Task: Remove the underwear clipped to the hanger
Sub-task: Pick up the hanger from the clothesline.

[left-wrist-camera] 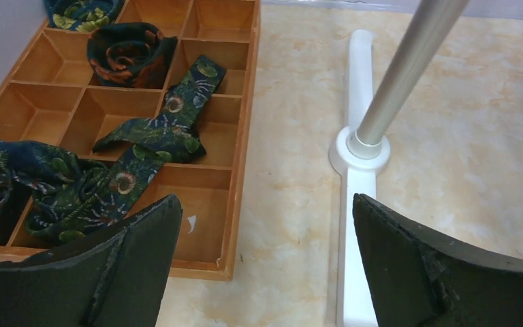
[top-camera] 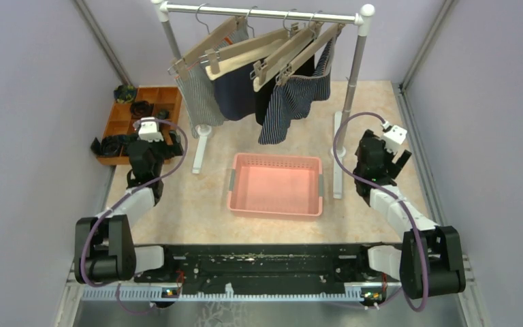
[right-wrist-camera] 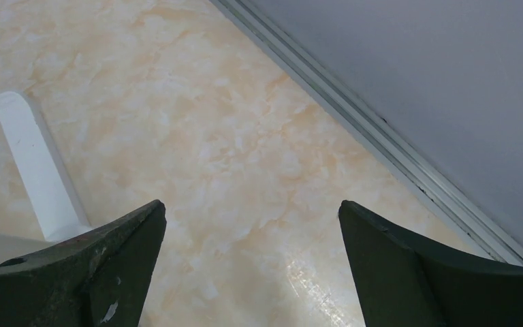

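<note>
Four boxer shorts hang from wooden clip hangers (top-camera: 211, 44) on a rail at the back: grey-white fine-striped (top-camera: 199, 99), plain navy (top-camera: 235, 92), black (top-camera: 264, 102), and navy with white stripes (top-camera: 293, 102). My left gripper (top-camera: 143, 146) is open and empty, low by the rack's left foot. In the left wrist view its fingers (left-wrist-camera: 136, 266) frame the wooden tray's edge, some table and the rack's white foot. My right gripper (top-camera: 388, 157) is open and empty, right of the rack's right post. In the right wrist view its fingers (right-wrist-camera: 122, 266) frame bare table. Both grippers are well below the shorts.
A pink basket (top-camera: 276, 201) sits on the table in front of the rack. A wooden divided tray (top-camera: 126, 112) with rolled patterned ties (left-wrist-camera: 129, 54) stands at the far left. The rack's white feet (left-wrist-camera: 357, 204) and posts (top-camera: 354, 75) stand between the arms. Walls close both sides.
</note>
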You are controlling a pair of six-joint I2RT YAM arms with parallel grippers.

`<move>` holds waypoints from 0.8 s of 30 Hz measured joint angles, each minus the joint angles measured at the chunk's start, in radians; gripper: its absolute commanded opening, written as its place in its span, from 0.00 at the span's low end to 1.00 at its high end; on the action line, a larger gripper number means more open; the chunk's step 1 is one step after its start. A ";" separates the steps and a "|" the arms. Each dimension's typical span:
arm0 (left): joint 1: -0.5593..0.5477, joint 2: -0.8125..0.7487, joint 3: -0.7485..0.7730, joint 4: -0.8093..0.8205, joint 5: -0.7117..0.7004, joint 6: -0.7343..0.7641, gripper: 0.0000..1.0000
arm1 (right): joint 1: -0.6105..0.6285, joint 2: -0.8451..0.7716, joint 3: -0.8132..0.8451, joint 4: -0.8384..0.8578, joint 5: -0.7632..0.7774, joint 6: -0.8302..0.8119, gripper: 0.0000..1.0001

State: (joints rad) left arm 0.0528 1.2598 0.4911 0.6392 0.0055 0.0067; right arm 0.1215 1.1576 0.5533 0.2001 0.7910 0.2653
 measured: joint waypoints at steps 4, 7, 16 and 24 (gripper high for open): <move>0.000 0.021 0.057 -0.074 -0.017 -0.006 1.00 | 0.001 -0.008 -0.005 -0.006 -0.002 0.000 0.99; 0.000 0.038 0.117 -0.148 -0.006 -0.008 1.00 | 0.001 -0.026 -0.017 0.002 -0.014 0.000 0.99; 0.000 -0.055 0.176 -0.308 -0.037 -0.018 1.00 | 0.001 -0.039 -0.023 -0.007 -0.023 0.023 0.99; 0.000 -0.214 0.304 -0.495 -0.118 -0.061 1.00 | 0.010 -0.001 -0.021 -0.013 -0.037 0.034 0.99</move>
State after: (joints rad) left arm 0.0532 1.0458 0.7952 0.1444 -0.1127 -0.0547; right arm 0.1314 1.1564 0.5320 0.1867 0.7540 0.2996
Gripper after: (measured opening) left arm 0.998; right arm 0.988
